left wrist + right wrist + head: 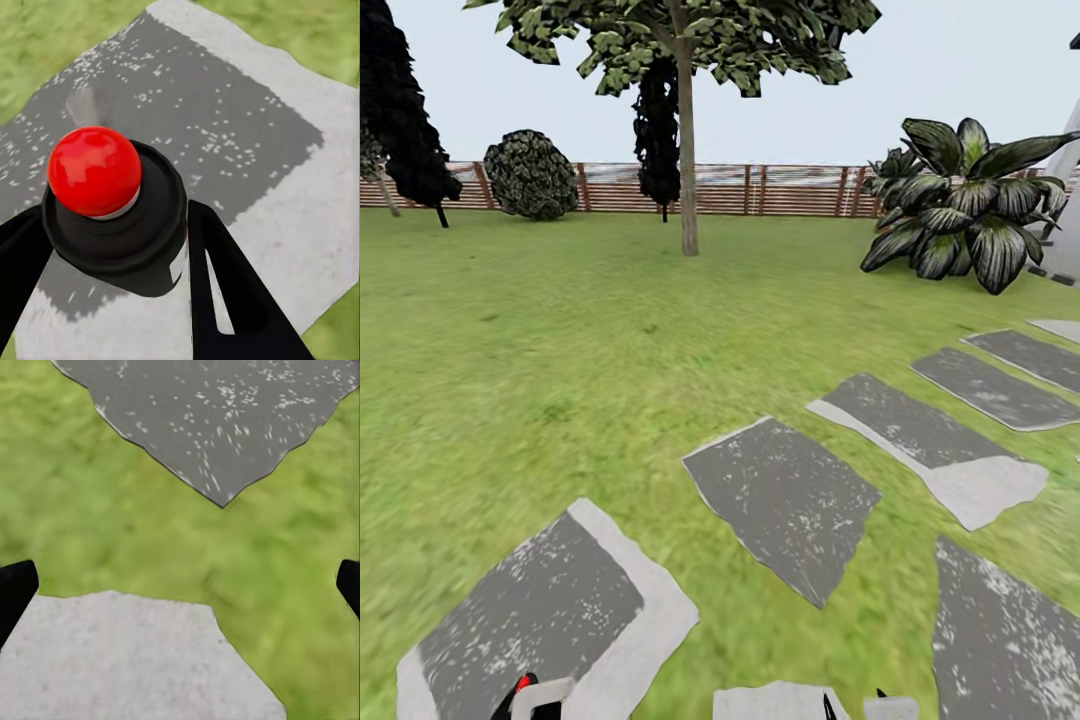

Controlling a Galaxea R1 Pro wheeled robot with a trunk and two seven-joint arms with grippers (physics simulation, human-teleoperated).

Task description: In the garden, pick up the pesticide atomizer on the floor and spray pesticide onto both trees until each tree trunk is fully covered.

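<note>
The left gripper point(112, 247) was clamped snug round the pesticide atomizer point(112, 202), red top up, held low at the near left over a grey stepping stone point(225, 127). The right gripper point(180, 585) hung spread wide with nothing in it, above grass and another slab point(112, 660). Far across the lawn point(540, 340) stood one slim-trunked tree point(687, 150) before the slat fence point(780, 190), with a big leafy plant point(970, 200) off right.
</note>
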